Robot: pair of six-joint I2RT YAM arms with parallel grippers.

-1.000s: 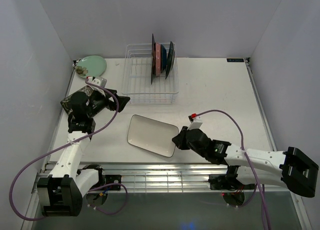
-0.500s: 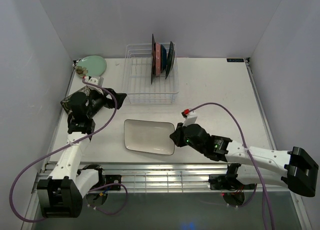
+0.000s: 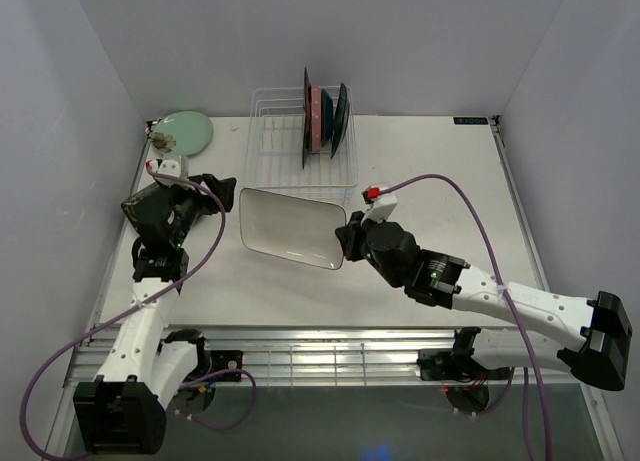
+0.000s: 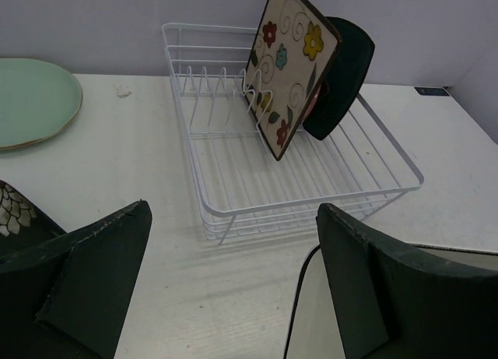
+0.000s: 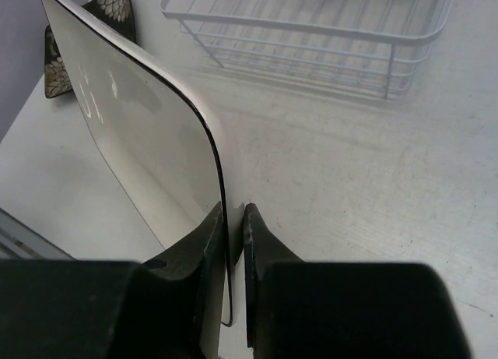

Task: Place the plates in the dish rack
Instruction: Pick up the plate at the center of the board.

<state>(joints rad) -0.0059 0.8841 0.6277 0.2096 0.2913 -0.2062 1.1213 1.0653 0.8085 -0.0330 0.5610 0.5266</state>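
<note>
Right tool [image 5: 233, 219]: nearly closed, pinching one edge of the white rectangular plate [image 5: 132, 133]. The plate is raised and tilted, just in front of the dish rack [image 4: 233, 164]. Left tool [image 4: 233, 289]: spread wide, holding nothing, near the plate's left end. Other plates [image 3: 322, 116] stand upright in the rack. A pale green plate [image 3: 183, 131] lies on the tabletop [image 3: 430, 171].

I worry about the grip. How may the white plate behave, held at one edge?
Probably stiff: the white plate shows no sag. Its glossy surface looks slippery, so it might pivot in the right gripper, which pinches one edge only.
</note>
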